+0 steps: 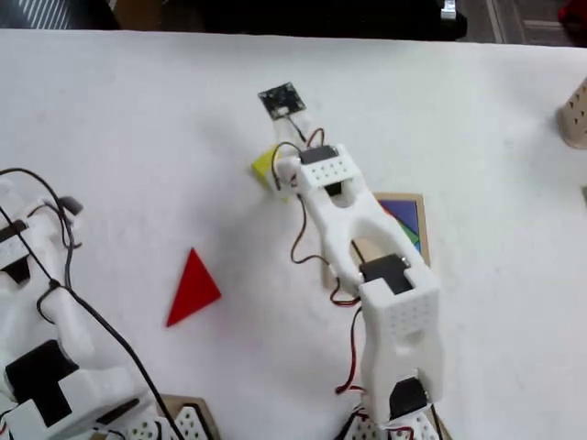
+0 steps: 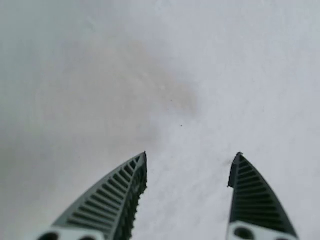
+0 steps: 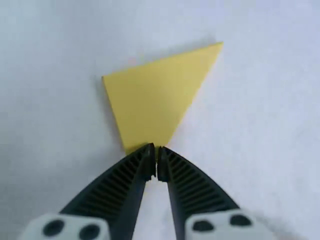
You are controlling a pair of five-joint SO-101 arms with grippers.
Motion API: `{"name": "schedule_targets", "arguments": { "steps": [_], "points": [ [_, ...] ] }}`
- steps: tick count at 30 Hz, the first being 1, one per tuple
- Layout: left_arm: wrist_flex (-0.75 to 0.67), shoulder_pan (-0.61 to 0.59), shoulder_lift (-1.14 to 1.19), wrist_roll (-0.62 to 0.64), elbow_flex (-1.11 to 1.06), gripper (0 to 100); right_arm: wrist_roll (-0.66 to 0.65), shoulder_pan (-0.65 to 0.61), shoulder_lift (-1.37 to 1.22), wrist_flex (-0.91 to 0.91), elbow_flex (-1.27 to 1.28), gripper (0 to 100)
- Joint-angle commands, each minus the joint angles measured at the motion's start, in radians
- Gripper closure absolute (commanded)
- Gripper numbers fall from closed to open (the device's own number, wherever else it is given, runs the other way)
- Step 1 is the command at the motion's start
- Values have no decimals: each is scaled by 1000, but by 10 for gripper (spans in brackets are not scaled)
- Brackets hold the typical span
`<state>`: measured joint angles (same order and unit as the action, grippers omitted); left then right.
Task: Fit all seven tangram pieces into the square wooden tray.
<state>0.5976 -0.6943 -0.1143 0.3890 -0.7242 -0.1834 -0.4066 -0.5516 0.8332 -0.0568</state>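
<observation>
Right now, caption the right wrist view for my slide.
Right gripper, shut, tips at one corner of the yellow triangle on the white table.

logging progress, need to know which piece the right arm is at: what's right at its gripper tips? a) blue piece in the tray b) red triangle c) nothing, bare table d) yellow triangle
d: in the right wrist view a corner of the yellow triangle meets the tips of the right gripper, while the red triangle lies off on its own.

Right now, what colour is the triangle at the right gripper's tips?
Yellow. The triangle shows best in the right wrist view.
</observation>
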Motion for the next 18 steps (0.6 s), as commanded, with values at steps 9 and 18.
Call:
{"name": "schedule_targets", "arguments": {
  "steps": [9,18],
  "points": [
    [-25,21,-4,-44,8,732,124,7,183,-7,-31,981],
    [-25,21,-4,-48,8,732,149,-28,170,-618,224,981]
  ]
}}
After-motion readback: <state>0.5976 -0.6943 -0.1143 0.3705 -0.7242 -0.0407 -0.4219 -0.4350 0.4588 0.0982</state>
